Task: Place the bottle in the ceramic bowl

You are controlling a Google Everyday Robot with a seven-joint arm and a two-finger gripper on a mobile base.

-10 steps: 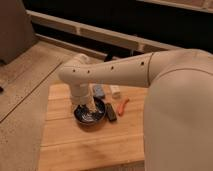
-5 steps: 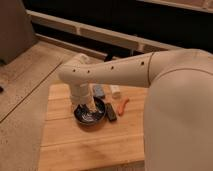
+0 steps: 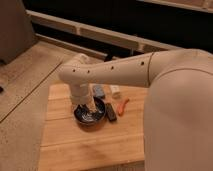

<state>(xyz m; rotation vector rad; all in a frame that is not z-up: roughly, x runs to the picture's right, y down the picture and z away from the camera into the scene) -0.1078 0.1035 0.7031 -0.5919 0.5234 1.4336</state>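
Hovering gripper (image 3: 89,107) over ceramic bowl (image 3: 80,118), black block (image 3: 111,113) beside, perhaps touching.

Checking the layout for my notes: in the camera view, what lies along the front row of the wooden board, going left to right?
ceramic bowl, with the gripper right over it → black block → orange object

The space above the ceramic bowl (image 3: 80,118) is taken up by the gripper (image 3: 90,108), which hovers well above it. One side of the bowl is hemmed in by a black block (image 3: 111,113), with an orange object (image 3: 123,106) just beyond. Behind it, passage is narrowed by a grey-blue object (image 3: 99,91) and a white object (image 3: 115,90). Bare worktop (image 3: 85,147) is left along the near edge.
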